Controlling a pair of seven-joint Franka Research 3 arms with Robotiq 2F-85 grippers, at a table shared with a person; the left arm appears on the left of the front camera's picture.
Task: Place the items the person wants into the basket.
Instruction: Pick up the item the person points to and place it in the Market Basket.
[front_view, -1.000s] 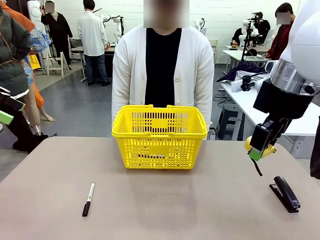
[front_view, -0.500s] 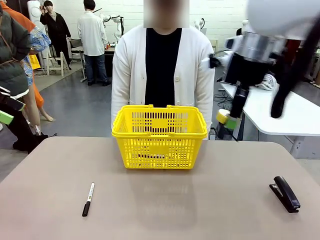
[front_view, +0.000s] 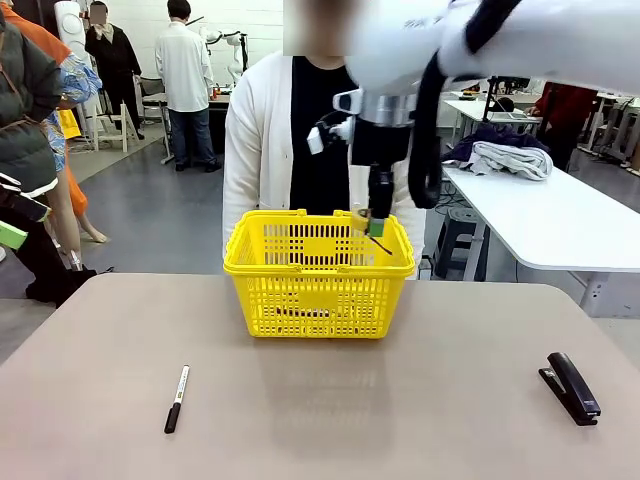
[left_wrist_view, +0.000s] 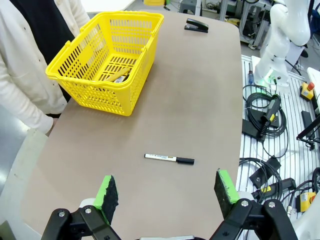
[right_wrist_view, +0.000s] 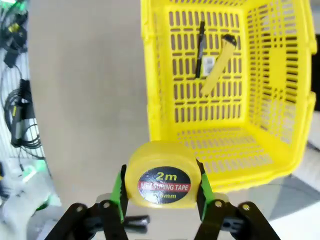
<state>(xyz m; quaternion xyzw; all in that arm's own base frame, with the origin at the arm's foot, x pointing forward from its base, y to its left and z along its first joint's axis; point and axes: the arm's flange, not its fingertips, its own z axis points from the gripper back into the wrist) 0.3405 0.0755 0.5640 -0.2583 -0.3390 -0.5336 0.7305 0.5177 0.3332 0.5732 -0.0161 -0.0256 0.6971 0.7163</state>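
Tape measure (right_wrist_view: 164, 180) | round, yellow, black label "2m" | clamped in right gripper (right_wrist_view: 160, 192)

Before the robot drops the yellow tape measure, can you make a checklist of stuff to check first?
1. Right gripper shut on the tape measure: ok.
2. Tape measure above the open basket: cannot tell; it hangs by the basket's far right rim.
3. Room on the basket floor: ok; the pen and the utility knife lie at one end.
4. Person's hands away from the basket: ok, no hand is near the rim.
5. Left gripper open and out of the way: ok.
6. Marker and stapler left on the table: ok.
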